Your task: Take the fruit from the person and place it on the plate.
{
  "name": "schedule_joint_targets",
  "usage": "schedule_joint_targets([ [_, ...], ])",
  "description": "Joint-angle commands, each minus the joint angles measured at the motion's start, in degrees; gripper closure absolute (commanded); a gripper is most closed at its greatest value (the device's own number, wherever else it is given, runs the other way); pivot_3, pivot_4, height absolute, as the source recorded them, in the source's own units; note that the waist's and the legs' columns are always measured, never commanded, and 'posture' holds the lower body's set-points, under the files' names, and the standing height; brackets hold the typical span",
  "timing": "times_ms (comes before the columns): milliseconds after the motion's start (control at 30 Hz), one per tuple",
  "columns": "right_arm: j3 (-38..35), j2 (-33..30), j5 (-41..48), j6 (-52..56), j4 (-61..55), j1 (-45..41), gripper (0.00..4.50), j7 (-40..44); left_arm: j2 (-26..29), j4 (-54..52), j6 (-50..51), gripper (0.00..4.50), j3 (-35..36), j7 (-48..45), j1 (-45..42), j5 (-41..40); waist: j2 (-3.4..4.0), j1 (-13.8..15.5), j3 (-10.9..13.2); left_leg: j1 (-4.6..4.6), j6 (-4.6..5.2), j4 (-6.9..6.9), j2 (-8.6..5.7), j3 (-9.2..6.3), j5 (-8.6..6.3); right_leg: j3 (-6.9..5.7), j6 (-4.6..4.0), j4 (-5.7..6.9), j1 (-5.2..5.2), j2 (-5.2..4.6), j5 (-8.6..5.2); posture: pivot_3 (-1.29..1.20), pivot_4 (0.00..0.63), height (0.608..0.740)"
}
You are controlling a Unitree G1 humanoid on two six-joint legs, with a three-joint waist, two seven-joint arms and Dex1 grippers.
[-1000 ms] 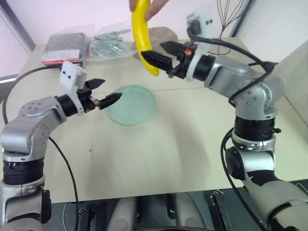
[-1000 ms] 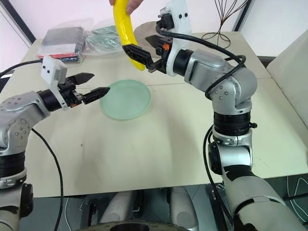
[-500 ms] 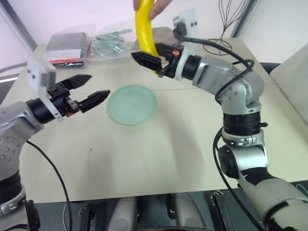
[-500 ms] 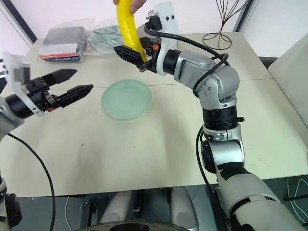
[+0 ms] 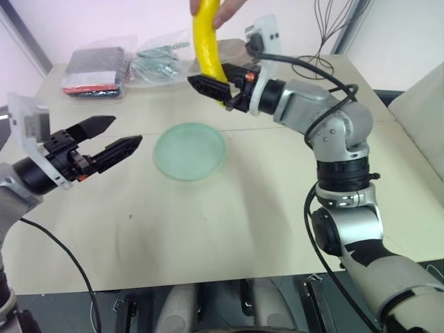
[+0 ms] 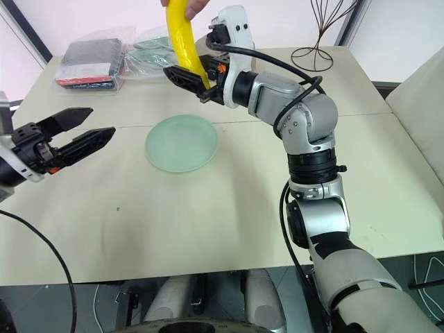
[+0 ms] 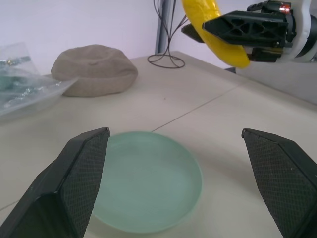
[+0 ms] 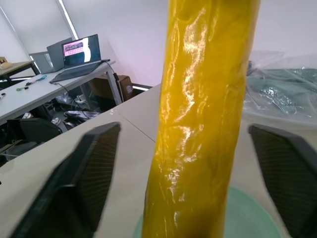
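Note:
A person's hand (image 5: pixel 222 8) holds the fruit, a yellow banana (image 5: pixel 207 41), upright by its top end above the far side of the table. My right gripper (image 5: pixel 211 78) reaches level around the banana's lower part. Its fingers (image 8: pixel 91 163) stand on either side of the banana (image 8: pixel 203 114) with gaps showing, so it is open. The pale green plate (image 5: pixel 190 150) lies bare on the table below and in front of the banana. My left gripper (image 5: pixel 127 130) hovers open to the left of the plate (image 7: pixel 148 183), pointing at it with nothing between its fingers.
Plastic bags with dark and green items (image 5: pixel 94 69) lie at the table's back left. Behind the plate sits a tan rounded cap (image 7: pixel 94 69). A wire stand (image 6: pixel 316 35) is at the back right. A seam (image 6: pixel 361 118) crosses the tabletop.
My left gripper has drawn back to the left, away from the plate. My right gripper has shifted slightly so the banana's lower part now sits between its fingers, which are still open.

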Motion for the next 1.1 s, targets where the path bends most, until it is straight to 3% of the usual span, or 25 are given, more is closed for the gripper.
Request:
schedule_joint_targets([
  [33, -0.92, 0.55, -0.03, -1.82, -0.58, -2.73, 2.29, 0.86, 1.27, -1.99, -1.45, 0.00, 2.34, 0.84, 0.33, -1.40, 0.00, -0.02, 0.00, 0.00, 0.00, 0.00, 0.00, 0.00, 0.00, 0.00, 0.00, 0.00, 0.00, 0.00, 0.00, 0.00, 0.150, 0.740],
  [100, -0.83, 0.51, -0.18, -1.78, -0.42, -2.90, 3.20, 1.01, 1.37, -1.88, -1.71, 0.00, 2.31, 1.01, 0.49, -1.40, 0.01, -0.02, 0.00, 0.00, 0.00, 0.00, 0.00, 0.00, 0.00, 0.00, 0.00, 0.00, 0.00, 0.00, 0.00, 0.00, 0.150, 0.740],
  [567, 0.03, 1.90, -0.21, 3.17, -1.19, -0.47, 3.20, -1.22, 4.77, 1.41, -2.07, 0.00, 2.37, -0.54, 4.27, 1.05, 0.02, -0.10, 0.02, 0.00, 0.00, -0.04, 0.01, 0.00, 0.00, 0.01, -0.20, -0.02, -0.01, 0.00, -0.11, 0.00, 0.150, 0.740],
  [800, -8.60, 14.09, 4.22, 11.34, 7.47, -0.28, 3.20, -12.68, 6.65, 1.40, -2.21, 0.00, 1.92, -1.77, 5.02, 2.40, 0.03, -0.22, 0.02, 0.00, -0.02, -0.09, 0.03, -0.01, 0.00, 0.05, -0.23, -0.01, -0.05, 0.00, -0.12, 0.00, 0.150, 0.740],
  [1100, -20.71, 23.82, 6.21, 7.93, 23.39, -1.84, 3.20, -26.87, 7.57, -0.06, -0.57, 0.00, 3.12, -0.77, 5.02, 1.05, 0.05, -0.35, 0.03, -0.01, -0.05, -0.18, 0.01, -0.02, 0.00, 0.05, -0.24, -0.08, -0.06, -0.04, -0.12, 0.00, 0.150, 0.740],
])
